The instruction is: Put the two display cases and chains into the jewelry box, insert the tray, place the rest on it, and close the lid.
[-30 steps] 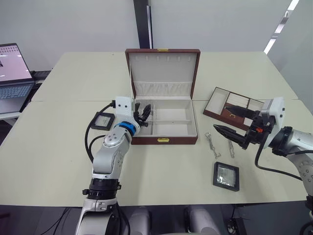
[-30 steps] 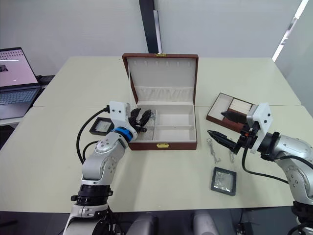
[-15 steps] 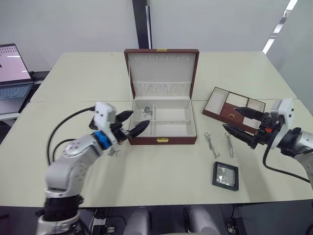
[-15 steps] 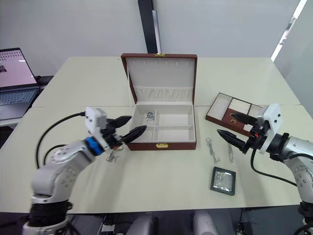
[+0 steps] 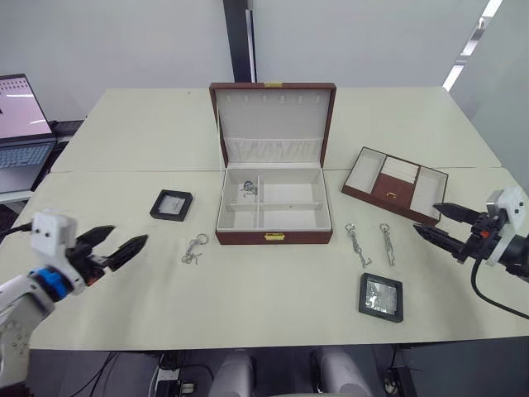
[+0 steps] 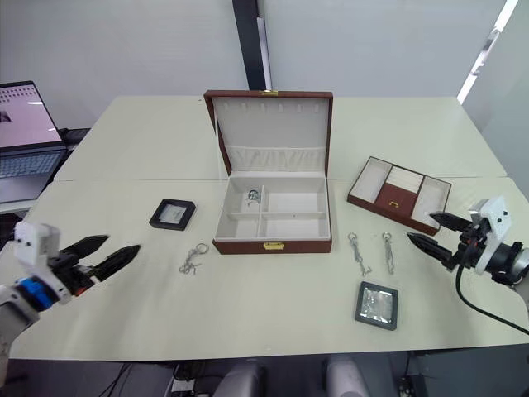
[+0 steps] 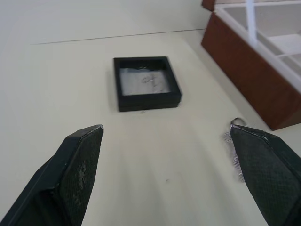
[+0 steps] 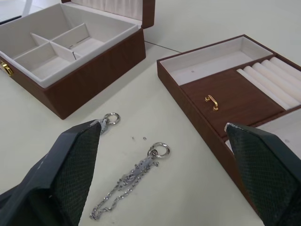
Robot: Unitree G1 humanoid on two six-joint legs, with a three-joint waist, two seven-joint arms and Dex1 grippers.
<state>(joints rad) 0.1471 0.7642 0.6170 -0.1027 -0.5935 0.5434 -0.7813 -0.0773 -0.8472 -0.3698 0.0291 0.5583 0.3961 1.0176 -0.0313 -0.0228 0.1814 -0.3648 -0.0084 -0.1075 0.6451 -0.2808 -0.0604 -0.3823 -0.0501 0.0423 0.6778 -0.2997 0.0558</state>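
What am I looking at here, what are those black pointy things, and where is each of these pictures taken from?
This is a two-armed robot at a pale table. The black pointed parts are its fingers: the left gripper and right gripper are both open and hold nothing. Two pictures come from cameras on its head, looking down; the other two come from cameras on each wrist, looking along the fingers. On the table stands an open jewelry box with its lid up and one chain inside. Beside it lie a brown tray, two black display cases, and three more chains. A laptop sits on the robot's far left.
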